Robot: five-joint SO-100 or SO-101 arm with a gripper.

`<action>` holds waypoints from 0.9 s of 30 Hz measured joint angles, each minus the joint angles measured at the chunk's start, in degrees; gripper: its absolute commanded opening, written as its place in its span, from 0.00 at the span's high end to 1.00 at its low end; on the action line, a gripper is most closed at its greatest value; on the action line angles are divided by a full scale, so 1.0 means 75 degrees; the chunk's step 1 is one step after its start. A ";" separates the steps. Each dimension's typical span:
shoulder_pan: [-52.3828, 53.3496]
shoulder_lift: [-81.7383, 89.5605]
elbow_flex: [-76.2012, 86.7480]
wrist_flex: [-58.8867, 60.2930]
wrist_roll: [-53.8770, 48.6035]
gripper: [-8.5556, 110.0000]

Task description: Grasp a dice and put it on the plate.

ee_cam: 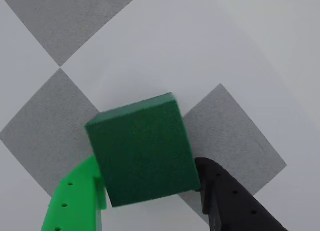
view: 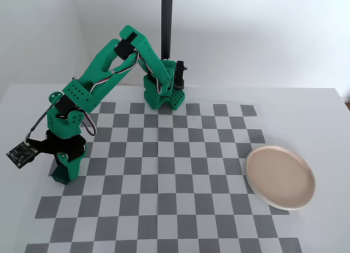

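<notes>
**Ana:** On the checkered table (view: 180, 209), the biggest thing is the arm (view: 109, 67), folded down toward the left edge in the fixed view. What about the plate (view: 280, 176)?

**Ben:** It lies well apart, over at the right side of the board, and nothing is on it.

**Ana:** And the dice (ee_cam: 142, 148)?

**Ben:** Between the fingers. The wrist view shows the dark green cube filling the gap, with the green finger (ee_cam: 75, 201) against its left face and the black finger (ee_cam: 230, 201) against its right. So the gripper (view: 61, 173) looks closed around the dice, low over the board; whether the cube is lifted clear, neither view settles.

**Ana:** How will it handle?

**Ben:** Its surface looks matte and slightly grainy, like foam or plastic, so likely light and not slippery. Edges stay crisp under the squeeze, which suggests it is fairly stiff. Nothing fragile about it.

**Ana:** Where is the best hold?

**Ben:** Flat on two opposite faces, near their middle. It sits a little skewed between the fingers, so a corner grip could let it twist.
</notes>
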 measured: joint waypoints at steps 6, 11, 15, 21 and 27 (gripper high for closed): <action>0.0000 0.0000 0.0000 0.0000 0.0000 0.86; 0.0000 0.0000 0.0000 0.0000 0.0000 0.95; 0.0000 0.0000 0.0000 0.0000 0.0000 0.96; 0.0000 0.0000 0.0000 -0.0082 0.0152 0.96; -0.0258 0.0000 0.0012 -0.0398 0.0551 0.96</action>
